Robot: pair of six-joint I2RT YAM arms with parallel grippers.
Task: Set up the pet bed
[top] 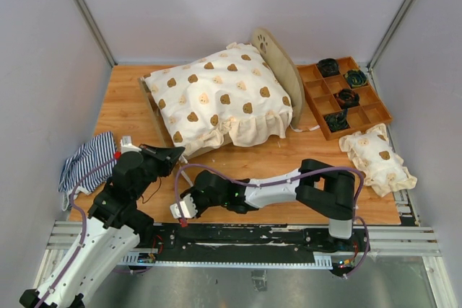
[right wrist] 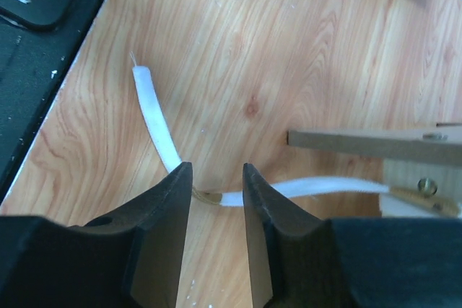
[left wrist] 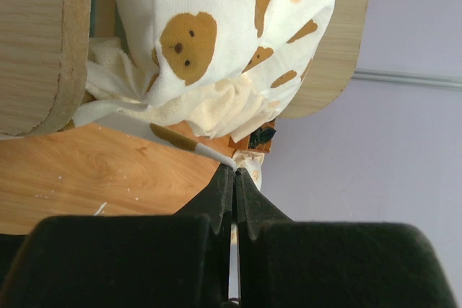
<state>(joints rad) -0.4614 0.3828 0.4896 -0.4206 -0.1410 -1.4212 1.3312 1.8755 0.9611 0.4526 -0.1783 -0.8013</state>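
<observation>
Pinching tie [left wrist: 214, 155] beside pet bed [top: 287, 81]: left end effector [top: 178, 153]

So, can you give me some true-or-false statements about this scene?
1. The bear-print cushion lies on the pet bed. True.
2. The striped cloth lies on the bed. False: it lies on the table, at its left side.
3. The left gripper is shut on a white tie. True.
4. The right gripper is clamped shut. False: its jaws stand open.
5. The small bear-print pillow sits on the bed. False: it lies on the table near the wooden tray.
</observation>
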